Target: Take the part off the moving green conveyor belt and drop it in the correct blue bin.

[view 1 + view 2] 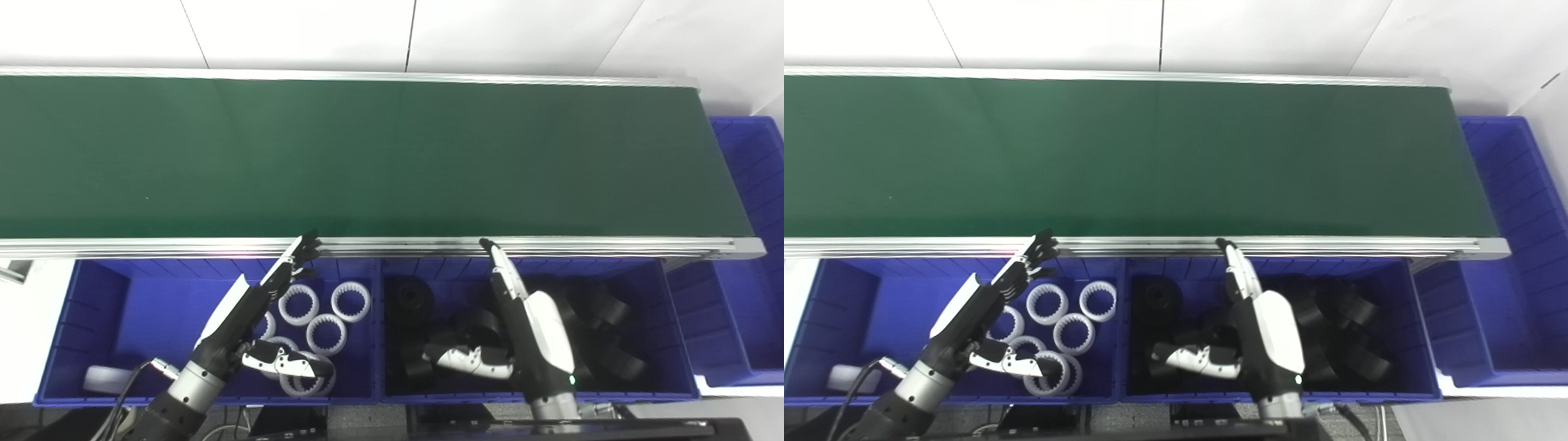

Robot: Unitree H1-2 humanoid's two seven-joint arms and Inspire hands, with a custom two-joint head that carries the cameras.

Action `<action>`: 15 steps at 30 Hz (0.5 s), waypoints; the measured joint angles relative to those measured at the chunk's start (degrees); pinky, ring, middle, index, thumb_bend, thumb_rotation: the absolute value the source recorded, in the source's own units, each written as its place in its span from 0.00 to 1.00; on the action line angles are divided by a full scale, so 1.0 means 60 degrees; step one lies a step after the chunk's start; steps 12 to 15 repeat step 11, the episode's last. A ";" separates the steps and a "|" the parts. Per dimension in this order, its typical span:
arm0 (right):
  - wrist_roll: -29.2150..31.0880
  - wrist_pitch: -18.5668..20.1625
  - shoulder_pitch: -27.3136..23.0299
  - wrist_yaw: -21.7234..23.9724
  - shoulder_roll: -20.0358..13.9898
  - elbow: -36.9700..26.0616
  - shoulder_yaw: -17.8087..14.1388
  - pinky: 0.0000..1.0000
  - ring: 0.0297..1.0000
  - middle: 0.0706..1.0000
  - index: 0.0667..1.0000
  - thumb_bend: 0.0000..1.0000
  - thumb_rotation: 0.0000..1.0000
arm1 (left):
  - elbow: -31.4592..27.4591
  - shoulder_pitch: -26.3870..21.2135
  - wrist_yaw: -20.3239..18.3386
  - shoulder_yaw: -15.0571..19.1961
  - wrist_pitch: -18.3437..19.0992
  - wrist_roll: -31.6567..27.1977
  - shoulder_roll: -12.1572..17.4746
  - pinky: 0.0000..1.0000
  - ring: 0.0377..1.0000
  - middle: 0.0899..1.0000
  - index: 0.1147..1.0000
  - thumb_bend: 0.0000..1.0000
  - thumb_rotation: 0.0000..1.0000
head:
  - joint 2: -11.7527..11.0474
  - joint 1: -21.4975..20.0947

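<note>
Both robot hands wait open over the bins; no part shows on the belt.

Nearest, the left robot hand (257, 306) hovers, fingers spread and holding nothing, over the blue plastic bin of white toothed rings (92, 288); the right robot hand (527, 324) hovers likewise over the adjoining blue plastic bin of black round parts (667, 306). Beyond both bins runs the long green conveyor belt (367, 153), bare. Risk, as I judge it: a late reach lets any future part slip past toward the far blue end bin (753, 184).

Both head cameras look steeply down, side by side, sharing the conveyor belt (367, 156) and blue bins (98, 306).
</note>
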 measured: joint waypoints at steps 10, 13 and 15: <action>0.2540 -0.1600 -0.0360 0.0399 0.0044 0.1014 0.0139 0.85 0.90 0.92 0.95 0.90 0.49 | 0.0069 0.0059 -0.0320 0.0261 0.0000 -0.0260 -0.0231 0.85 0.95 1.00 1.00 0.86 0.24 | -0.0234 0.0321; 0.2676 -0.1646 -0.0393 0.0473 0.0046 0.1082 0.0137 0.85 0.90 0.92 0.94 0.90 0.49 | 0.0082 0.0069 -0.0375 0.0286 0.0000 -0.0305 -0.0298 0.86 0.95 0.99 1.00 0.86 0.24 | -0.0249 0.0337; 0.2676 -0.1646 -0.0393 0.0473 0.0046 0.1082 0.0137 0.85 0.90 0.92 0.94 0.90 0.49 | 0.0082 0.0069 -0.0375 0.0286 0.0000 -0.0305 -0.0298 0.86 0.95 0.99 1.00 0.86 0.24 | -0.0249 0.0337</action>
